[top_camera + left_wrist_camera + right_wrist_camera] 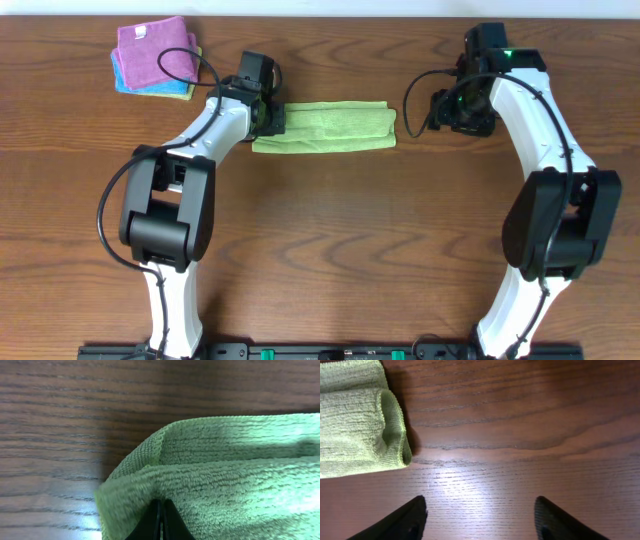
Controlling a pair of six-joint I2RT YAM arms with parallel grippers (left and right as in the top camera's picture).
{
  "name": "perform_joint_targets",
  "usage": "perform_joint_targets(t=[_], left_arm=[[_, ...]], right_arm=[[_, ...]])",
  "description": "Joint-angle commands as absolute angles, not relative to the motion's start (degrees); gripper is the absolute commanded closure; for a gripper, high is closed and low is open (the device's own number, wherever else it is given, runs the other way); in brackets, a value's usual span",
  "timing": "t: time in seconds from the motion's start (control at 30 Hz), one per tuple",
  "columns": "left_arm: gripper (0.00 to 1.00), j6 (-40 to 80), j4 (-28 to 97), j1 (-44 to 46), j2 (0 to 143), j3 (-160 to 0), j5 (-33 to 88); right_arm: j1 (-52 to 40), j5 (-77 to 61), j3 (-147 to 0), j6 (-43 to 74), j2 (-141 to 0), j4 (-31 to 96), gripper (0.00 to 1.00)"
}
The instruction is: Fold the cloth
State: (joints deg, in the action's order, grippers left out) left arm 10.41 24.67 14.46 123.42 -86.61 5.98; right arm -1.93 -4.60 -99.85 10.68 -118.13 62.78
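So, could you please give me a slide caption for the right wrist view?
Right tool open over the table, apart from the folded cloth at upper left.

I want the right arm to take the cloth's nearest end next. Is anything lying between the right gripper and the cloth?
Nothing visible. Only bare table lies between the open right gripper and the near end of the cloth. The stack of folded cloths sits far off, beyond the left gripper.

A dark brown wood-grain table [330,250] is seen from above, a soft glare [462,485] reflected on its surface in the right wrist view; a pale strip [320,7] is visible along its far edge
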Motion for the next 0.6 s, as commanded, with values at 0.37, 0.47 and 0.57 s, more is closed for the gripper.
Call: perform_joint_targets(t=[0.37,0.47,0.57], left_arm=[[0.94,9.43,24.23,14.66,128.2,-86.3,6.55],[0.94,9.43,24.16,14.9,128.27,-86.3,7.09],[0.94,9.43,24.23,15.05,128.27,-86.3,7.07]], right_arm=[[-0.54,-19.79,-94.21,6.52,-118.41,58.46,0.15],[-0.45,-25.74,-91.94,5.72,-118.41,56.27,0.12],[-0.56,-32.36,-88.73,5.23,-118.41,53.1,0.09]])
